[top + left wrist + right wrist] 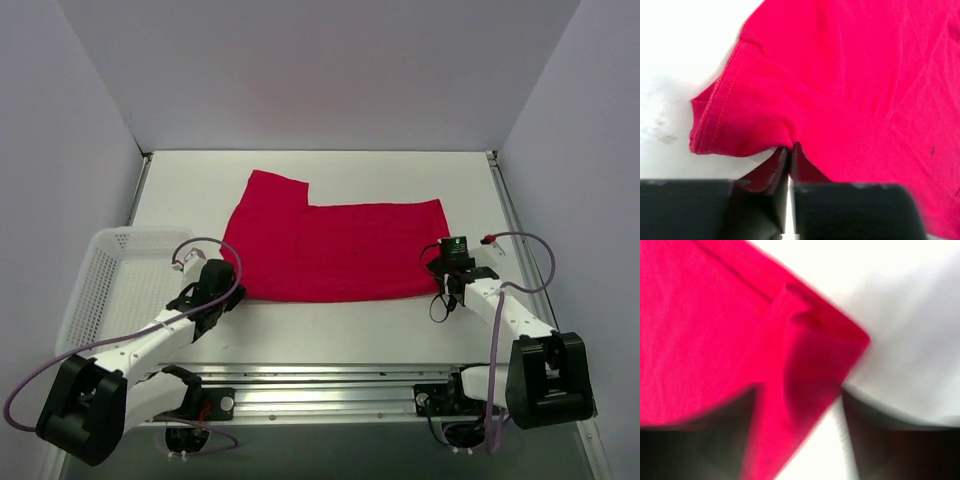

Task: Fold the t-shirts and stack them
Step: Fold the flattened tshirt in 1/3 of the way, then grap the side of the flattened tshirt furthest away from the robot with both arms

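The red t-shirt lies flat on the white table, folded into a wide strip with one sleeve part sticking out at the back left. My left gripper sits at its near left corner. In the left wrist view its jaws are pressed together, with a bunched fold of the t-shirt caught at their tips. My right gripper is at the near right corner. In the blurred right wrist view it stands open, and the hemmed corner of the t-shirt lies loose between the fingers.
A white mesh basket stands at the left edge of the table beside the left arm. A metal rail runs along the near edge between the two bases. Grey walls close in the table on three sides.
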Robot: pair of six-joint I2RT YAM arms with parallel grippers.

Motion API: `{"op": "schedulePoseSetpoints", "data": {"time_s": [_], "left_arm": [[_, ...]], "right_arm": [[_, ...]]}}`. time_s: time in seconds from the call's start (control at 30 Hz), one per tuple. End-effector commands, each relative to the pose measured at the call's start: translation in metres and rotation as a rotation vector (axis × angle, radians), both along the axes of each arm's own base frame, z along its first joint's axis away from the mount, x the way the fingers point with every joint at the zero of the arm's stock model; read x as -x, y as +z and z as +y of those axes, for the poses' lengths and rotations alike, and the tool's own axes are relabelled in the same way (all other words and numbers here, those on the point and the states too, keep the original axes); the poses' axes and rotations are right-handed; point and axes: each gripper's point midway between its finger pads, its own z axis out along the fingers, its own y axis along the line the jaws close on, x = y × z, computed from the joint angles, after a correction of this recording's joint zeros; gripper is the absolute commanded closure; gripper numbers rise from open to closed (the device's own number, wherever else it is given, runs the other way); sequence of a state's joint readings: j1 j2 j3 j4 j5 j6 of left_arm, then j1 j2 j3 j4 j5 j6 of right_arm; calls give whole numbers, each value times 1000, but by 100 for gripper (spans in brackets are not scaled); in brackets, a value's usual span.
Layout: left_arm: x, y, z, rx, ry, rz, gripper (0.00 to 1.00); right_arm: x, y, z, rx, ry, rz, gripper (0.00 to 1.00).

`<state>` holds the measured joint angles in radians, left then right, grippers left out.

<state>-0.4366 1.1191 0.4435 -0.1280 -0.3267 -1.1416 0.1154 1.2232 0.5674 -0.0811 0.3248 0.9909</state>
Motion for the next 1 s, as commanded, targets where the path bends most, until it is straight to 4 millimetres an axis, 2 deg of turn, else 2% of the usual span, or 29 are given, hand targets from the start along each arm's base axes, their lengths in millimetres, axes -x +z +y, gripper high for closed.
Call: {"op": "schedulePoseSetpoints", "data": {"time_s": [0.0,0.03,0.07,0.1,0.17,0.2,0.27,0.3,0.33,0.4,0.43,0.5,0.53,0.57,0.6,0.63,0.67,0.7,0.73,0.77,0.83,0.87,0.9,0.93,0.97], "left_arm": [[20,-2,14,-28,30,24,73],[23,-1,13,-20,23,22,59],[30,-2,12,-14,13,42,46],[32,6,10,5,6,17,6],[41,12,9,16,-12,27,6],[39,28,6,38,-18,-16,6],[44,42,8,37,-29,-26,6],[41,58,9,35,-34,-67,6],[35,81,7,42,-43,-115,6],[26,108,10,-7,-67,-183,6],[15,136,8,-18,-80,-252,6],[-11,163,6,-94,-120,-347,6],[-23,183,7,-112,-127,-396,6],[-47,190,2,-130,-137,-435,6],[-65,196,18,-191,-135,-463,6],[-80,199,12,-178,-190,-481,6],[-103,227,15,-169,-187,-569,6],[-134,205,32,-211,-177,-517,6],[-153,200,32,-204,-211,-511,6],[-190,192,34,-213,-218,-488,6],[-230,181,44,-249,-238,-457,6],[-253,131,42,-252,-272,-351,6],[-283,159,38,-274,-291,-411,6],[-297,146,35,-268,-320,-378,6],[-312,96,29,-243,-366,-285,6]], "right_arm": [[19,6,-14,50,-28,18,21],[23,8,-15,53,-30,25,7],[25,10,-16,57,-32,23,0],[28,17,-18,64,-39,10,0],[29,32,-21,73,-48,-27,0],[29,40,-23,80,-51,-40,0],[26,60,-24,83,-59,-91,0],[25,66,-26,90,-62,-99,0],[19,81,-25,85,-63,-138,0],[11,98,-23,84,-51,-180,0],[4,110,-21,73,-42,-210,0],[-5,119,-18,70,-28,-233,0],[-9,121,-15,59,-12,-240,0],[-13,123,-13,58,-3,-244,0],[-18,125,-12,56,6,-257,0],[-20,124,-9,47,20,-257,0],[-21,121,-7,45,29,-250,0],[-24,121,-5,41,42,-259,0],[-25,119,-4,41,57,-258,0],[-25,117,-1,32,70,-256,0],[-26,112,2,30,90,-258,0],[-27,111,4,25,102,-260,0],[-28,109,5,26,108,-260,0],[-28,107,6,27,116,-259,0],[-29,106,7,32,126,-260,0]]}}
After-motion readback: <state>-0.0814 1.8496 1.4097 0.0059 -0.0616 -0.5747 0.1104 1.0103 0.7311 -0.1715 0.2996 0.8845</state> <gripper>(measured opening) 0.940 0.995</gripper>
